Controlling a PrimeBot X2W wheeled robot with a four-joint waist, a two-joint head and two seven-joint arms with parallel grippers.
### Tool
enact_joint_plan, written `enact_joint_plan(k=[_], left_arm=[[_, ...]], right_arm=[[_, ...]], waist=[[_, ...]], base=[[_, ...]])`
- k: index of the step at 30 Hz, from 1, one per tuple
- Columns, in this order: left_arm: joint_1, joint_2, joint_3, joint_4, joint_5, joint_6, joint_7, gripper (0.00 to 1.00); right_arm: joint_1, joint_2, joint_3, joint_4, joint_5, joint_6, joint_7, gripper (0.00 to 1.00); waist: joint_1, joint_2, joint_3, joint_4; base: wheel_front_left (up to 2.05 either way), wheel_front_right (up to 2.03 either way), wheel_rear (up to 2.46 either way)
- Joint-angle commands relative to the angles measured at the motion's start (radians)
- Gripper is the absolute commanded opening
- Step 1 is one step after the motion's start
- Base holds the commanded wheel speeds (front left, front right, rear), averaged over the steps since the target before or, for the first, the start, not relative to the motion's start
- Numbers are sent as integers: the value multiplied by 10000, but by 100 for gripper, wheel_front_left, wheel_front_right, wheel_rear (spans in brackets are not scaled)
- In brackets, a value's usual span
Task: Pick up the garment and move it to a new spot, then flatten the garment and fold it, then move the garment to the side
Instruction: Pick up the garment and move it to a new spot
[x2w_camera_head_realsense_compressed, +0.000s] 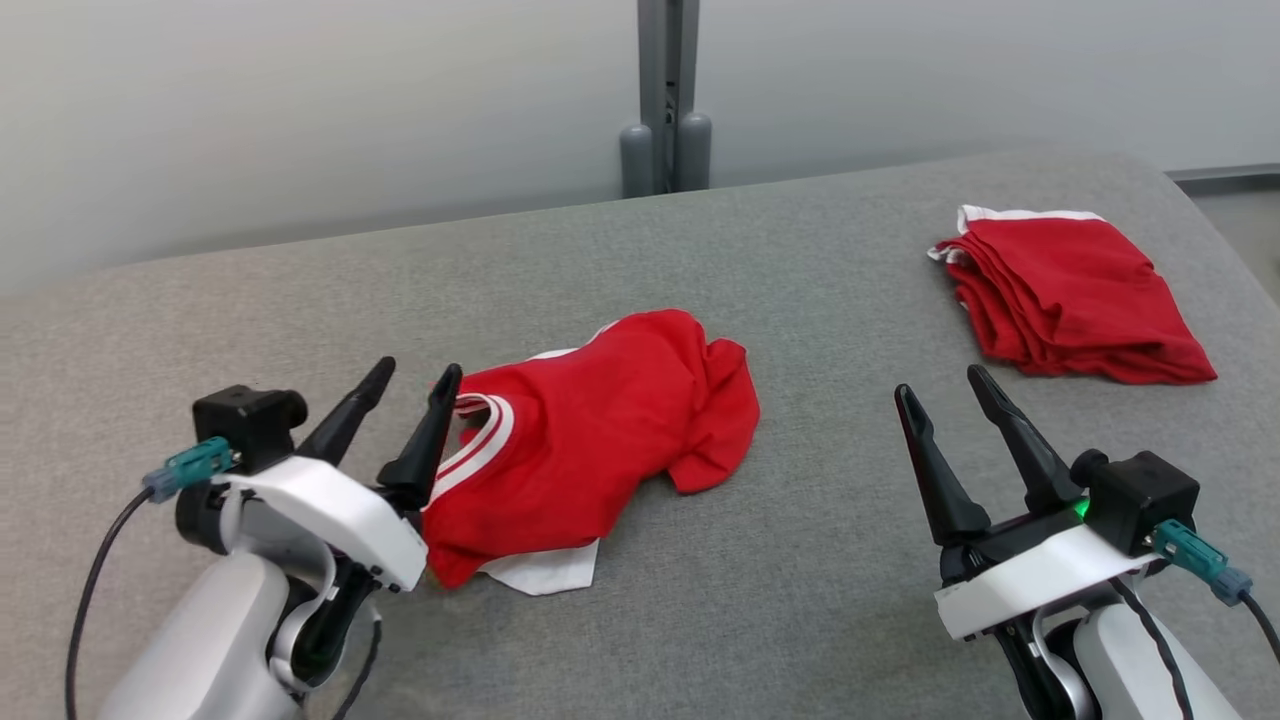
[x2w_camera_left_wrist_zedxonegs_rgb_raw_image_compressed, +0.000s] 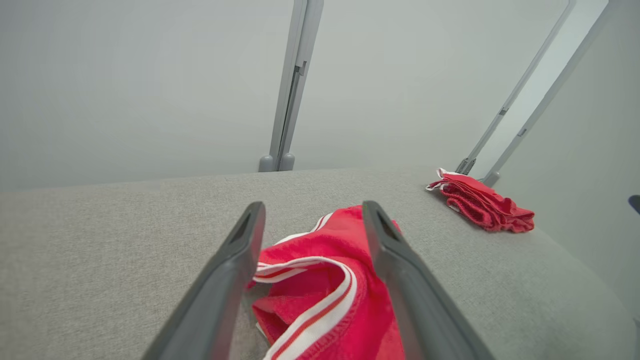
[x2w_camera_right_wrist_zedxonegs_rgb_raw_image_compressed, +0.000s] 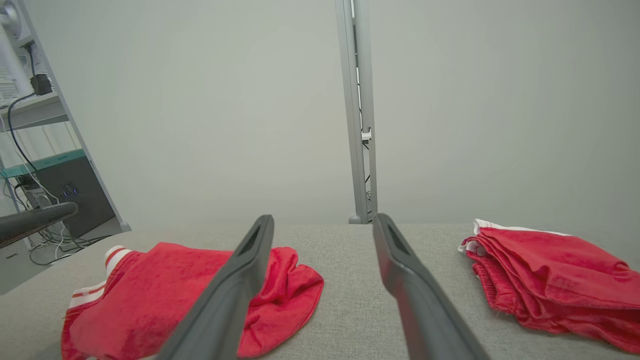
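Flattening looks next: the crumpled red jersey (x2w_camera_head_realsense_compressed: 600, 420) lies on the table (x2w_camera_head_realsense_compressed: 800, 250), striped collar (x2w_camera_head_realsense_compressed: 490, 432) beside our left gripper (x2w_camera_head_realsense_compressed: 418, 370), whose jaws stand apart; our right gripper (x2w_camera_head_realsense_compressed: 939, 382) is spread too. We should pinch opposite hems, pulling outward.

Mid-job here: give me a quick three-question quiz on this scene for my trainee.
1. True or false: the left pincer and the right pincer both stand open.
2. Where on the table does the folded garment lie? A: far right. B: between the left pincer's fingers. C: hanging off the near edge.
3. Fill in: the crumpled garment by the left pincer is red with ____ trim.
Key: 1 true; 2 A; 3 white.
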Motion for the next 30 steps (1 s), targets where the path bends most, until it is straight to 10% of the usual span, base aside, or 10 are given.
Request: enact_joint_plan(k=[1, 18, 30], left_arm=[[279, 232, 103, -309, 184, 196, -170, 100], [3460, 571, 2601, -3860, 982, 2240, -1847, 100], [4693, -1028, 3378, -4250, 2360, 1768, -1855, 100]], right_arm=[[150, -46, -66, -24, -41, 2, -46, 100], [628, 110, -733, -335, -220, 2, -46, 100], [941, 342, -1255, -247, -448, 2, -47, 100]], waist=[[0, 0, -112, 196], [0, 0, -142, 651], [0, 0, -323, 824]], base=[[0, 0, 0], [0, 0, 0], [0, 0, 0]])
